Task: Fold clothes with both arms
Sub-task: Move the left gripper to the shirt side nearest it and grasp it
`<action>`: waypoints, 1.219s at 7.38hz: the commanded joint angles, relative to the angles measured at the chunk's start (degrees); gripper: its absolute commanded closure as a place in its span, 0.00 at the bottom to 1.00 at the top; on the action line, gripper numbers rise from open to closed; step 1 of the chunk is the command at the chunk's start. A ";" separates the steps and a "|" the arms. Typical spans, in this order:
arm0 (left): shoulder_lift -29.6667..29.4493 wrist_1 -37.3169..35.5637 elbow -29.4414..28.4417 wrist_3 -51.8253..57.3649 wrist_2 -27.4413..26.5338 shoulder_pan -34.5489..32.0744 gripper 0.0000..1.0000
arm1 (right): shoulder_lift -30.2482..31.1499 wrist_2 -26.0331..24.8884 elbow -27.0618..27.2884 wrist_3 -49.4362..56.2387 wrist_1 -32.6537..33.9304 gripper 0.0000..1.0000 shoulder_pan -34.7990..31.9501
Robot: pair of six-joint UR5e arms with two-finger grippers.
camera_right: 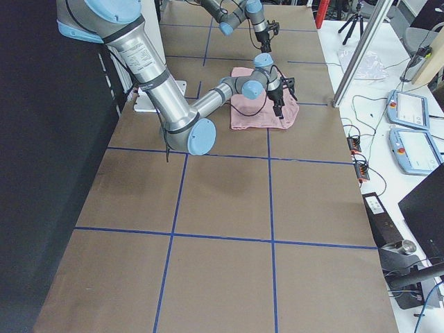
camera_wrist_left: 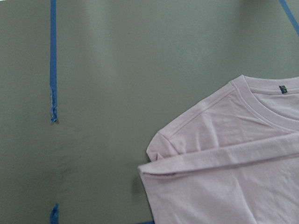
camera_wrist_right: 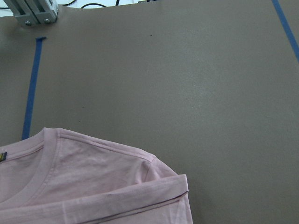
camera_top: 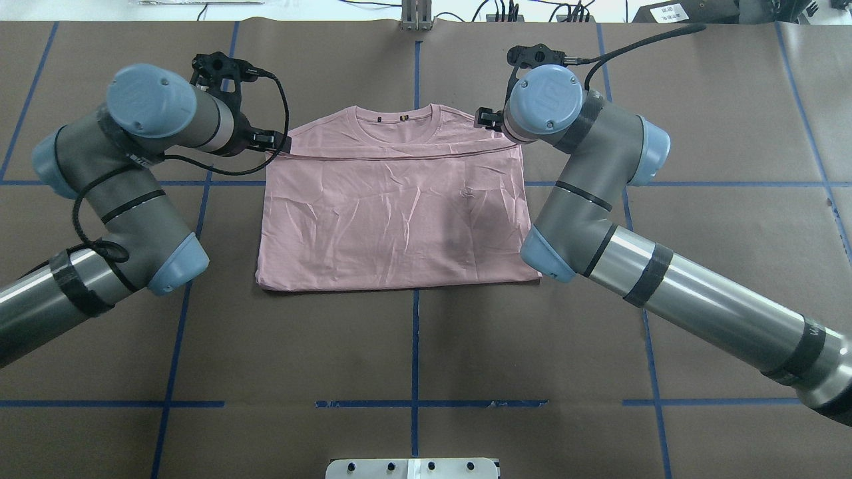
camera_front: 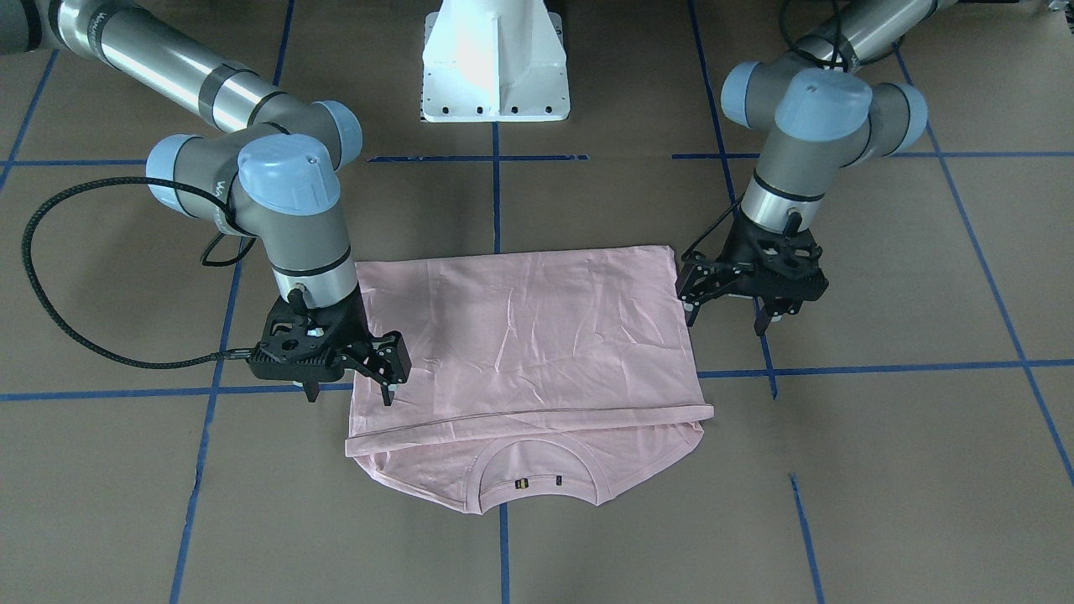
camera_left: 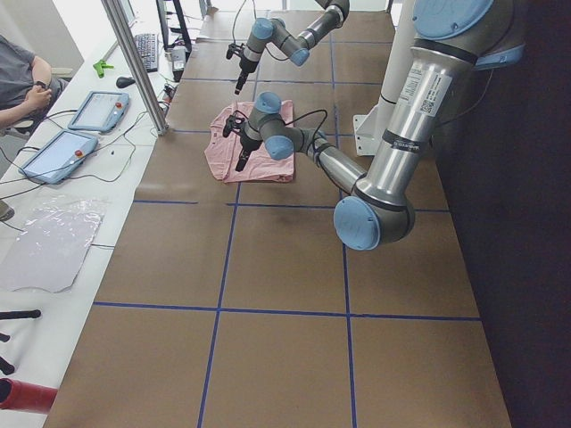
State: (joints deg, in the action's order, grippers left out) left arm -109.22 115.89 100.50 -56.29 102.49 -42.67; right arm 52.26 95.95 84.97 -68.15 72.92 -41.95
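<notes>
Overhead exterior view has the T-shirt (camera_top: 399, 213) lying flat on the brown surface (camera_top: 299, 346), midway between the left arm (camera_top: 126, 213) and the right arm (camera_top: 579, 199). Its lower part is folded up over the body. The doubled hem edge (camera_top: 393, 158) runs straight across just short of the collar (camera_top: 398, 126). The collar and both shoulders lie uncovered on the side away from the robot. The face turned up is plain pink and creased. A small dark label (camera_top: 403, 118) sits inside the neckline.

From across the surface, the left hand (camera_front: 726, 323) points down just beside the shirt's side edge. Its fingers are spread wide, with nothing between them. The right hand (camera_front: 350, 394) stands at the opposite side edge, also spread wide and holding nothing. One of its fingers (camera_front: 388, 387) shows over the cloth's border. Whether it touches the cloth I cannot tell.

Each wrist camera looks down on one shoulder corner of the shirt, with the folded hem crossing below it, and no finger is in sight there.

Blue tape lines (camera_top: 415, 346) mark the surface into squares, and one runs under the shirt's middle. A white base (camera_front: 495, 67) stands on the robot's side.
</notes>
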 commanded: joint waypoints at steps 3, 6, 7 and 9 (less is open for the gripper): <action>6.92 6.02 2.78 -16.64 -5.97 13.36 0.38 | 1.35 0.46 2.22 0.12 0.11 0.00 -0.06; 6.48 5.93 2.16 -16.92 -5.98 14.19 0.38 | 1.44 0.46 2.22 0.12 0.11 0.00 -0.15; 6.48 5.93 1.90 -17.01 -5.98 14.71 0.49 | 1.44 0.38 2.13 0.12 0.20 0.00 -0.15; 6.48 5.93 1.28 -16.40 -5.98 15.16 1.00 | 1.79 0.11 2.30 0.03 0.03 0.00 -0.06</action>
State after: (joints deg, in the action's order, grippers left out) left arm -102.74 121.78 102.09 -73.10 96.51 -27.84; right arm 53.90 96.20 87.18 -68.05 73.04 -42.05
